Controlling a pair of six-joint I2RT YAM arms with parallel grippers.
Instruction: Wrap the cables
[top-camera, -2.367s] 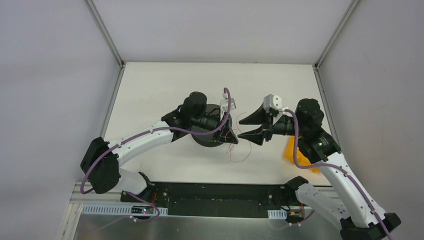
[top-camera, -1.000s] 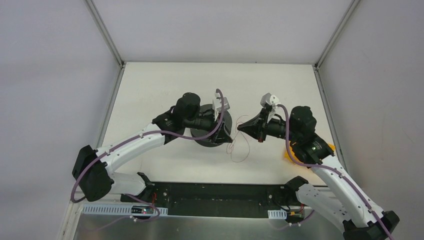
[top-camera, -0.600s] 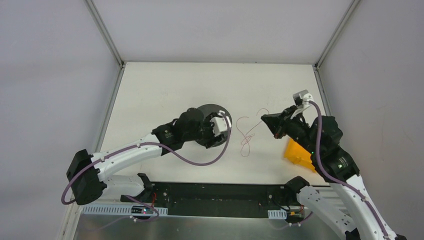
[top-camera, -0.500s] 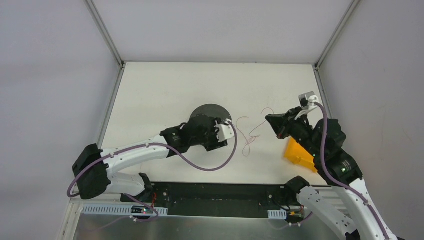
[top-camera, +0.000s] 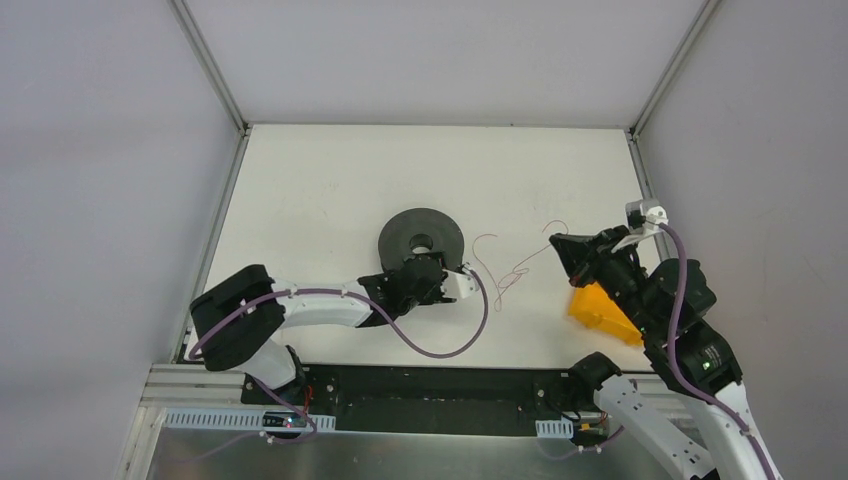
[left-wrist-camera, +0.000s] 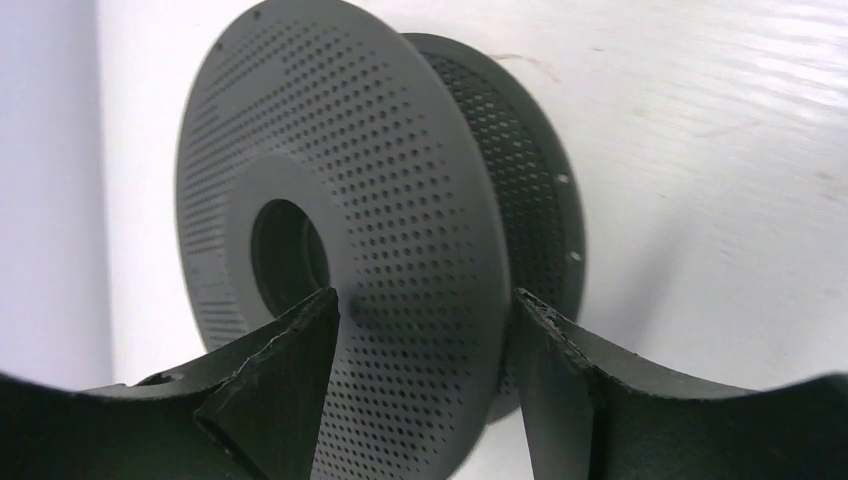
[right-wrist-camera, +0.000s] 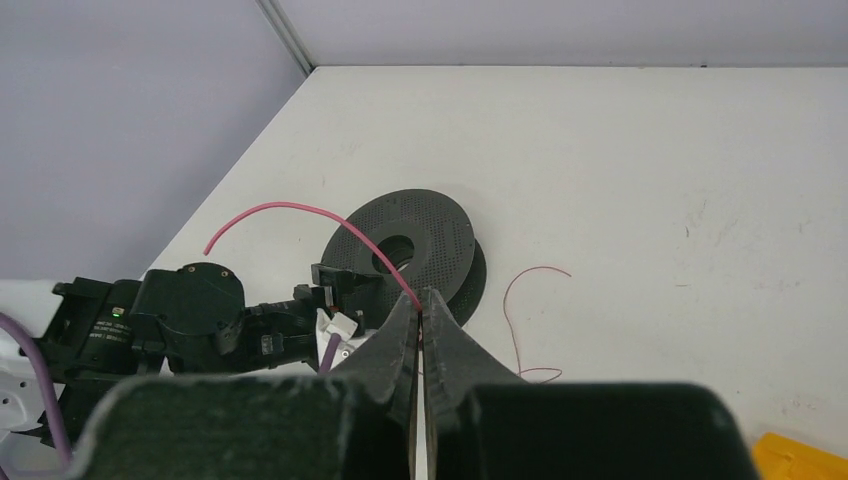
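Note:
The cables are one thin pinkish strand lying in loose loops on the white table, between the spool and my right gripper. My right gripper is shut on the strand near one end. In the right wrist view the strand arcs up and left from the pinched fingertips. The dark grey perforated spool lies flat at the table's middle. My left gripper sits low at its near side. In the left wrist view the gripper is open, its fingers framing the spool's upper flange rim.
An orange object lies on the table under my right arm, also at the bottom right of the right wrist view. Grey walls close the table on three sides. A metal rail runs along the near edge.
My left arm came down low at the spool's near side and its jaws widened. My right gripper closed on the strand and carried it to the right, stretching the loops.

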